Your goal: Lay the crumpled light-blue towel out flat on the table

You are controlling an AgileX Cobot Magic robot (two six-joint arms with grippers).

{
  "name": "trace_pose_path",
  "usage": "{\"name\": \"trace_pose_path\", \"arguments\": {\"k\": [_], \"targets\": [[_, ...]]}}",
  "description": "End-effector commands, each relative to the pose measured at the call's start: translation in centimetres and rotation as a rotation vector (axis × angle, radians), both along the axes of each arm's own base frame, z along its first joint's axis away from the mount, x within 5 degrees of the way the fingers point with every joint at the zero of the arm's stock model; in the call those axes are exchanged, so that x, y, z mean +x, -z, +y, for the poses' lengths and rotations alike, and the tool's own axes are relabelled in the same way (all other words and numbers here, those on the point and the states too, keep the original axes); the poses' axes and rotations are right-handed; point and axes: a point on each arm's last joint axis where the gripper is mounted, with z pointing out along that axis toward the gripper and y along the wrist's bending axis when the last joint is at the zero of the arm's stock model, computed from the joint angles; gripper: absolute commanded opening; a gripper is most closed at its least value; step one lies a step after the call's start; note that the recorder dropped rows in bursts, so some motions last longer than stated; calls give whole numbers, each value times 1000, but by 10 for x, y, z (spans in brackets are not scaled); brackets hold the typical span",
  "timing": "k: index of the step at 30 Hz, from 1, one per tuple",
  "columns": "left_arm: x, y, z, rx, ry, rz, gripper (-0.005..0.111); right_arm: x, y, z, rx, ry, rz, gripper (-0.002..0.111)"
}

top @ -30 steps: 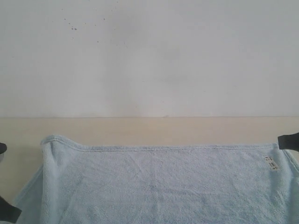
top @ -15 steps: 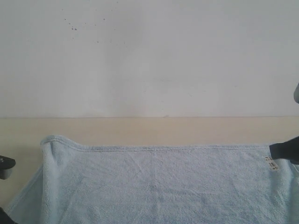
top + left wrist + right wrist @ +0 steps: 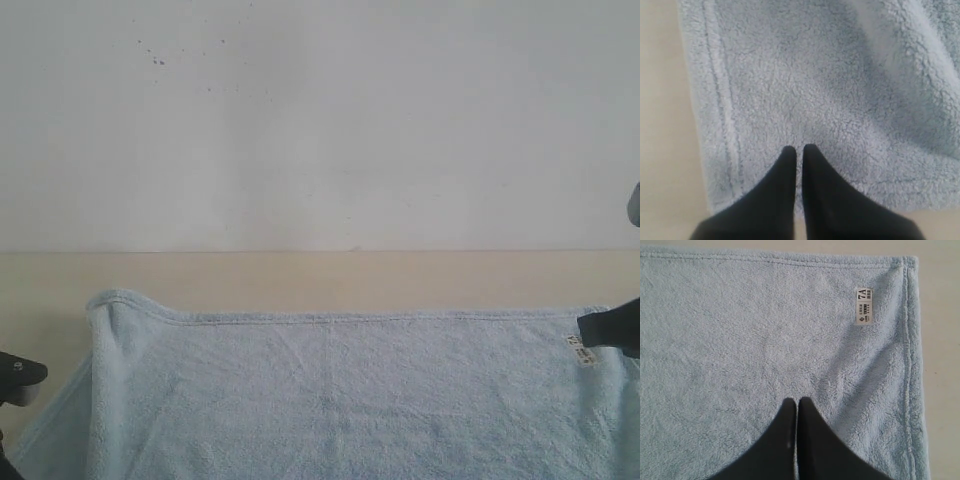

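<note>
The light-blue towel [image 3: 340, 400] lies spread over the beige table [image 3: 330, 280], its far hem straight. Its far-left corner [image 3: 108, 300] bulges up slightly, and a flap hangs out at the left side. The white tag [image 3: 580, 350] sits near the far-right corner. My left gripper [image 3: 799, 148] is shut with nothing in it, hovering over the towel [image 3: 830, 90] close to a hemmed edge. My right gripper [image 3: 798, 400] is shut and empty above the towel [image 3: 750, 330], short of the tag [image 3: 864, 313]. In the exterior view the left gripper [image 3: 18, 370] and right gripper [image 3: 612, 326] show only at the frame edges.
A white wall [image 3: 320, 120] rises behind the table's far edge. Bare tabletop runs as a strip beyond the towel's far hem and beside its edges [image 3: 665, 125] [image 3: 942, 340].
The left gripper has shifted lower and a little inward at the left edge. The right gripper has dropped and moved inward over the towel's right corner. The towel looks unchanged.
</note>
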Motion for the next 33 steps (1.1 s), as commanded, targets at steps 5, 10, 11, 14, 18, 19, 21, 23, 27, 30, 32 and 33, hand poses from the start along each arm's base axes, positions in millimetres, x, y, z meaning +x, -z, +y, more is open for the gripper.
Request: {"name": "trace_pose_path", "arguments": {"k": [5,10,11,14,18,19,21,23,27,30,32,33], "targets": [[0,13,-2,1,3,45,4,-2,0,0,2,-2,2,0],[-5,15,1,27,-8,110,4,-2,0,0,9,1,3,0],[-8,15,2,41,-30,131,4,-2,0,0,9,1,3,0],[-16,18,8,92,-99,180,4,-2,0,1,13,3,3,0],[-25,20,12,123,-122,243,4,-2,0,1,21,6,5,0],[-29,21,13,139,-132,264,4,-2,0,1,31,10,8,0],[-35,23,17,178,-170,292,4,-3,0,2,42,14,10,0],[-40,23,21,213,-224,311,4,-3,0,2,39,7,9,0],[-44,21,25,244,-284,282,4,-3,0,2,35,2,11,0],[-42,15,29,276,-315,220,4,-3,1,2,34,2,17,0],[-39,9,30,275,-327,182,4,-4,1,2,17,-18,20,0],[-36,5,29,265,-325,154,4,-4,2,2,-2,-35,25,0]]}}
